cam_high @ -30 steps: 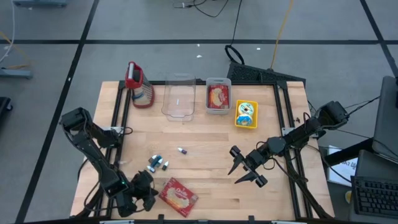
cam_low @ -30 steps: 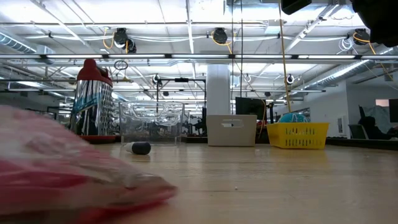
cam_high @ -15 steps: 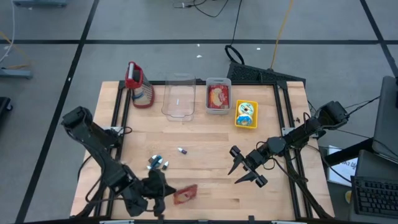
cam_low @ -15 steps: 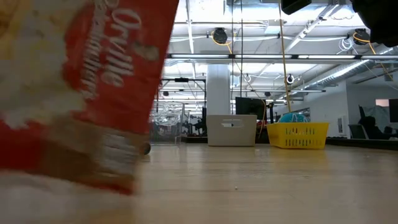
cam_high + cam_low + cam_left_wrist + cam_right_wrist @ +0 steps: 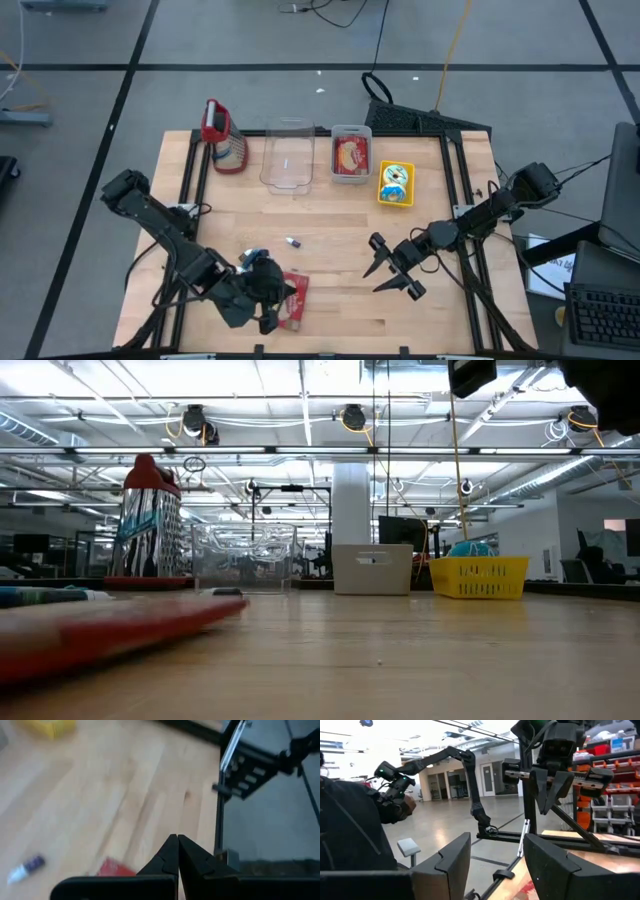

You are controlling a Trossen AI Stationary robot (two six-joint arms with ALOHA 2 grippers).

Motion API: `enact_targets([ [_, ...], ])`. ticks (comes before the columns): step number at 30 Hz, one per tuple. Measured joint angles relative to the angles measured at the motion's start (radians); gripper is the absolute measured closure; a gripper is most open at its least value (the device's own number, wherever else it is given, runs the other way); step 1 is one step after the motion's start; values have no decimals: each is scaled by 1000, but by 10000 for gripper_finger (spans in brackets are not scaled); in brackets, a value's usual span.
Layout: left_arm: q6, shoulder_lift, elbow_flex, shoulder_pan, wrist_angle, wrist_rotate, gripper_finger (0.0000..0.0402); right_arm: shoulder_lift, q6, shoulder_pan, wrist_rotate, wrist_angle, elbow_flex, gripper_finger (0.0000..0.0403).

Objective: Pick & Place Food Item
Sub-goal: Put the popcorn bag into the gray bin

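Observation:
The food item is a flat red snack packet (image 5: 294, 302) lying on the wooden table (image 5: 330, 225) near its front edge, left of centre. My left gripper (image 5: 273, 298) is right at the packet's left side, well above the table. Its fingers (image 5: 170, 851) are pressed together with nothing visible between them, and a red corner of the packet (image 5: 113, 868) shows beside them. In the low view the packet (image 5: 110, 630) stretches almost flat across the near left. My right gripper (image 5: 375, 280) hovers open at the front right, holding nothing, its fingers (image 5: 451, 865) partly spread.
Along the back stand a red-topped grater (image 5: 224, 138), a clear container (image 5: 288, 160), a grey bin (image 5: 350, 155) holding a red pack, and a yellow basket (image 5: 396, 184). Small wrapped items (image 5: 252, 261) and a little tube (image 5: 292, 242) lie mid-table.
The left arm swung right along the front edge. The packet was tipped up and shifted slightly back, and now lies turned and nearly flat. The right arm barely moved.

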Motion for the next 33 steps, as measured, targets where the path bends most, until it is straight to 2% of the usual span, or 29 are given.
enact_targets([
  [3, -142, 0, -4, 3, -72, 77, 390, 0, 0, 0, -3, 0, 0, 232],
  [6, -297, 0, -38, -9, -72, 112, 363, 0, -5, 0, -5, 0, 0, 232],
  [11, -505, 18, -139, -37, -7, 155, 282, 0, -26, 0, -5, 2, 0, 232],
  [13, -574, 23, -200, -49, 67, 191, 245, 0, -27, 0, -6, 3, 0, 232],
  [17, -537, 47, -303, -74, 277, 246, 185, 0, -27, 0, -6, 3, 0, 232],
  [20, -466, 82, -344, -99, 407, 248, 160, 0, -28, 0, -6, -1, 0, 232],
  [24, -422, 124, -354, -98, 369, 248, 150, 0, -30, 0, -6, -2, 0, 232],
  [28, -421, 124, -353, -46, 241, 245, 149, 0, -30, 0, -6, -1, 0, 232],
  [33, -518, 118, -353, 40, 98, 253, 149, 0, -28, 0, -6, -1, 0, 232],
])
